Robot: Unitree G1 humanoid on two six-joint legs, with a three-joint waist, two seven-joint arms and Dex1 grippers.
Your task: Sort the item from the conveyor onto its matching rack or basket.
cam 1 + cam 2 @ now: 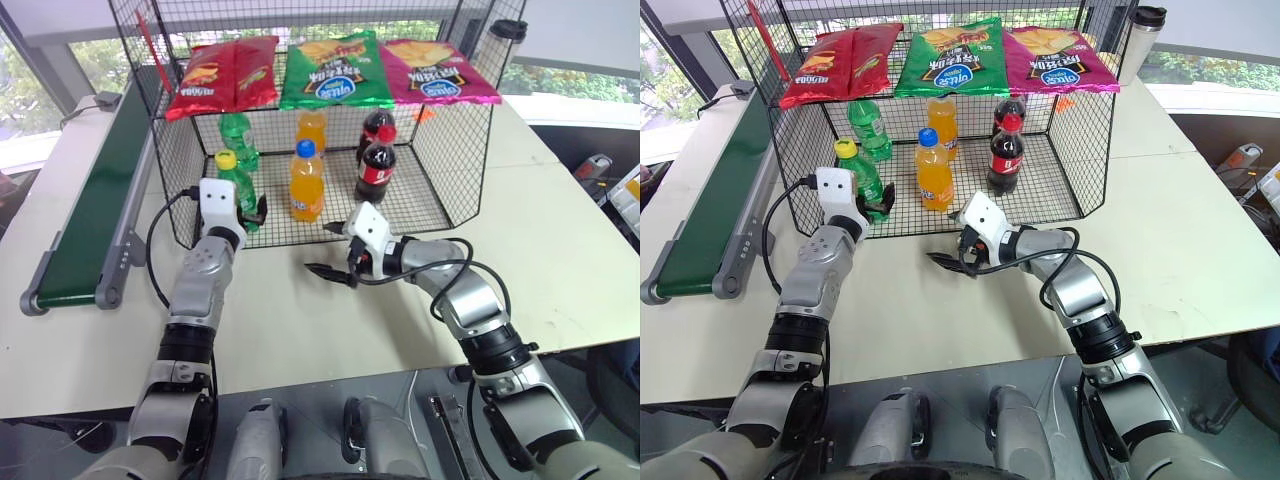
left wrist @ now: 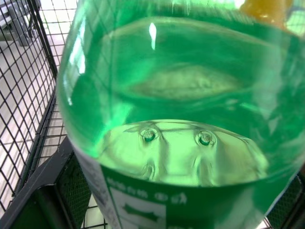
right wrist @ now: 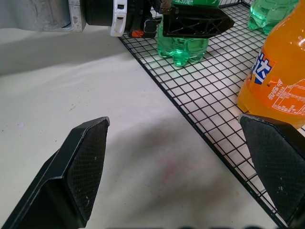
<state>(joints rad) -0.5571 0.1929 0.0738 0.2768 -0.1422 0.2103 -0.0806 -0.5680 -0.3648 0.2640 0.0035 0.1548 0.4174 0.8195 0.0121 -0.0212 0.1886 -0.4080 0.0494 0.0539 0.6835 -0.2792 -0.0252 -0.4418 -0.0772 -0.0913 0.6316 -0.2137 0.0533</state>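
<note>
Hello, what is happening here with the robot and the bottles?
The robot is sorting drinks into the black wire cage. Its left tool is around the green bottle with the yellow cap, which stands upright on the cage floor, at the front, beside the orange bottle. The right tool hangs open over the table, holding nothing. The conveyor carries nothing.

We see the green bottle (image 2: 181, 119) as glossy, see-through plastic with a printed label. The basket (image 3: 200, 90) is thin black wire mesh. The right pincer (image 3: 190, 167) has matt black fingers (image 3: 81, 167) with a fine textured face. The counter (image 1: 300, 330) looks smooth, matt and cream. The chip bags (image 1: 335, 70) are shiny foil.
</note>
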